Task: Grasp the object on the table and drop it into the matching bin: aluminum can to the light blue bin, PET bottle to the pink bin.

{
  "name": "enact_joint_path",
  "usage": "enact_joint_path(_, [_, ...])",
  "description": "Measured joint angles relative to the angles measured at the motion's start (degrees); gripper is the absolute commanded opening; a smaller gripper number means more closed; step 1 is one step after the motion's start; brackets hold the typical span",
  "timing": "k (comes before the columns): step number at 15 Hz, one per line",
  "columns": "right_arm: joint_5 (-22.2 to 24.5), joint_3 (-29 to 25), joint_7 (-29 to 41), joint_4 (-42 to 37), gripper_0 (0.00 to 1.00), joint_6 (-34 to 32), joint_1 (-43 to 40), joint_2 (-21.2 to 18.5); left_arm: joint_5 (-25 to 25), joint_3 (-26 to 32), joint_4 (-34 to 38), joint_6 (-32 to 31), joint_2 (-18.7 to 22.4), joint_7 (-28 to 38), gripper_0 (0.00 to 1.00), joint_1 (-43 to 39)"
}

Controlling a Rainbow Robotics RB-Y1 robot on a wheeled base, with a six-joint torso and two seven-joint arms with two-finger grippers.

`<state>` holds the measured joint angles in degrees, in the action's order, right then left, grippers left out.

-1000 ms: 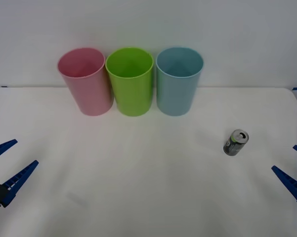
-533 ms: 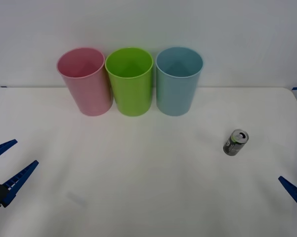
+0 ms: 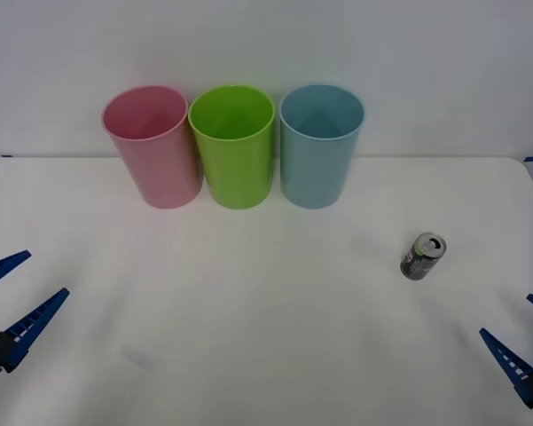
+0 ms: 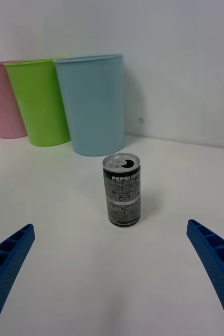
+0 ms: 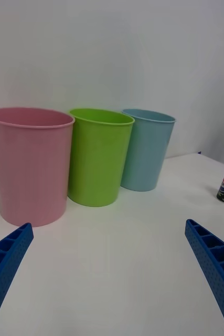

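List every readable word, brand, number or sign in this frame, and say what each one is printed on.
"PEPSI": white letters on the dark band near the top of the aluminum can, read in the right wrist view.
Fine print below it on the can: too small to read.
Round red-white-blue logo on the can, seen in the left wrist view: a sign, with "PEPSI" across it.
Pink bin, lime green bin, light blue bin: no text.

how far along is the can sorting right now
Nothing is done yet: the can stands upright on the table, untouched, apart from the light blue bin. In hand: the right gripper is open and lined up with the can, which sits ahead between its fingers; the left gripper waits open at the table's left edge. Left to do: grasp, carry, and drop it in the light blue bin.
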<state>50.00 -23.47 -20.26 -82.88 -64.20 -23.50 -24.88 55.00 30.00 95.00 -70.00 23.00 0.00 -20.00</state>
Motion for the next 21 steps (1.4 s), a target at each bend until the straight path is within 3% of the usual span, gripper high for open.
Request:
enact_joint_path(7, [-2.40,7.88,-5.42,1.15,1.00,10.38,1.94,0.56,0.00,0.00,0.00,0.00,0.00,0.00,1.00,0.00])
enact_joint_path(13, [2.83,9.01,-5.46,1.19,1.00,16.82,6.47,5.66,0.00,0.00,0.00,0.00,0.00,0.00,1.00,0.00])
enact_joint_path(21, [1.79,13.46,-6.07,8.83,1.00,21.56,14.43,6.21,0.00,0.00,0.00,0.00,0.00,0.00,1.00,0.00])
